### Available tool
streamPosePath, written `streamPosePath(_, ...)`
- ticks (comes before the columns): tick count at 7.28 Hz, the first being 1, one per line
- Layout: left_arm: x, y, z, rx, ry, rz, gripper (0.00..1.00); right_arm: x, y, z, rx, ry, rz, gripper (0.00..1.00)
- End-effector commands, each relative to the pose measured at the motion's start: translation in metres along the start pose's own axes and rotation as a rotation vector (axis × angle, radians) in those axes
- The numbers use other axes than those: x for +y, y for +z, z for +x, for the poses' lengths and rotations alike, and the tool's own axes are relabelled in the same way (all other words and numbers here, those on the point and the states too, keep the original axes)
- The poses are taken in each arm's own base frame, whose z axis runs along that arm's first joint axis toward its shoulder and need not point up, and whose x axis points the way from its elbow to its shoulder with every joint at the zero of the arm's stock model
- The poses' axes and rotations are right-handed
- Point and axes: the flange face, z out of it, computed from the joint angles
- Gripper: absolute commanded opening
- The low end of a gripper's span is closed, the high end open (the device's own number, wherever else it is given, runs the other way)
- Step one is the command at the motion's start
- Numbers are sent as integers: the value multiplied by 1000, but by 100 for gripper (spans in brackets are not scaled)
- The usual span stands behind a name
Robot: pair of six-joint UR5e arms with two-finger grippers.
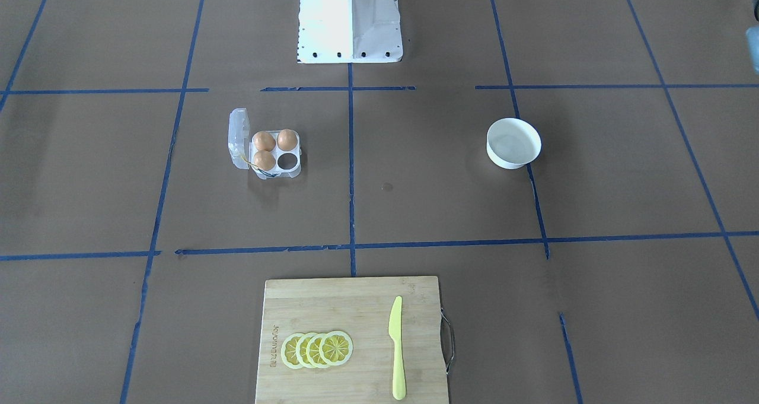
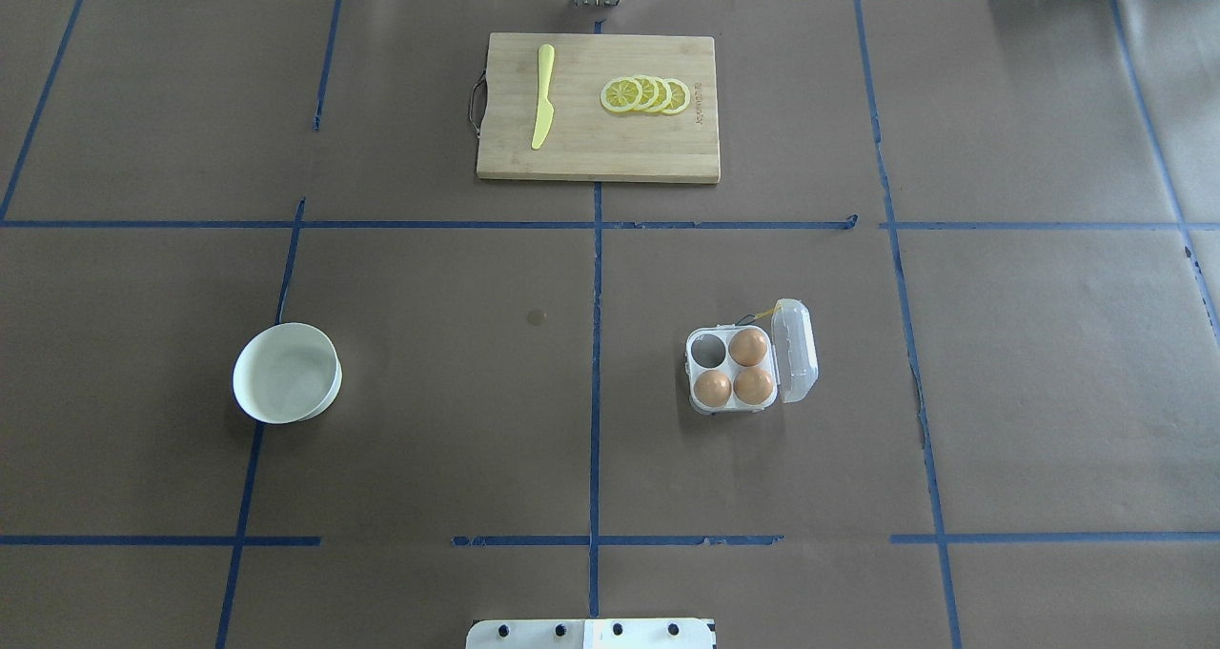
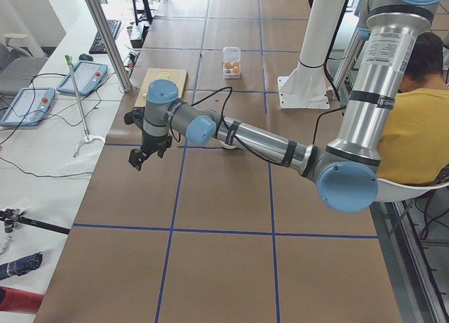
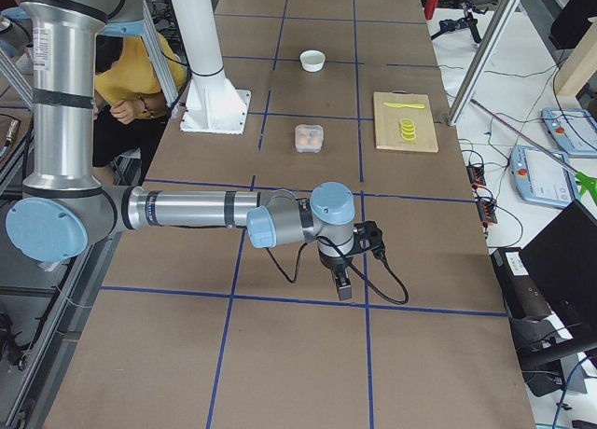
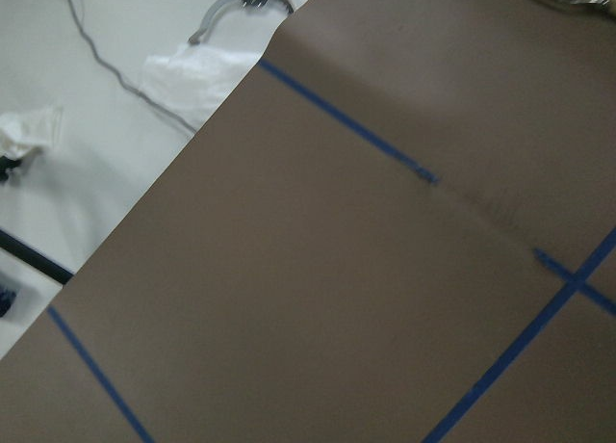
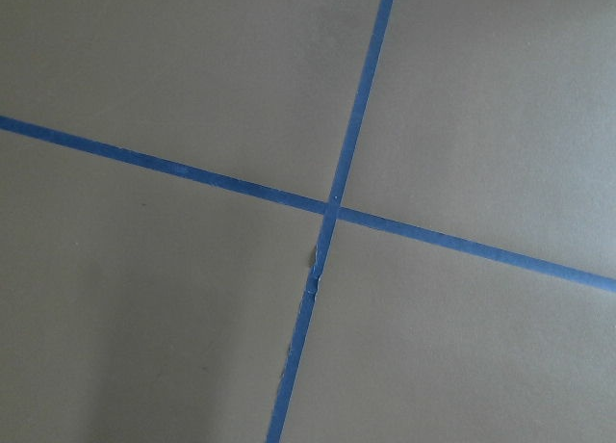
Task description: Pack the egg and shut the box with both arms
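The clear egg box (image 1: 295,168) stands open on the table with its hinged lid (image 1: 238,138) upright. Three tan eggs (image 1: 264,140) fill three cups and one cup (image 1: 288,161) is empty. The box also shows in the overhead view (image 2: 694,371). No loose egg is in view. My left gripper (image 3: 144,156) shows only in the exterior left view, hovering over bare table far from the box. My right gripper (image 4: 342,284) shows only in the exterior right view, also far from the box. The left one is open; I cannot tell whether the right one is open or shut.
A white bowl (image 1: 513,143) stands on the side opposite the box and looks empty. A wooden cutting board (image 1: 356,309) at the far edge bears lemon slices (image 1: 317,349) and a yellow knife (image 1: 396,347). The white pedestal (image 1: 350,18) stands at the robot's base. A person in yellow (image 3: 421,126) sits behind it.
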Motion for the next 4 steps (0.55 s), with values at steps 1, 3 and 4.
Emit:
streamPosePath(1, 103, 49, -48, 18, -162, -148, 100, 0, 0, 0, 0, 1, -1, 100)
streamPosePath(3, 134, 51, -58, 90, -324, -311, 100, 0, 1, 1, 0, 2, -2, 100)
streamPosePath(4, 131, 38, -43, 221, -388, -304, 100, 0, 0, 0, 0, 3, -1, 100)
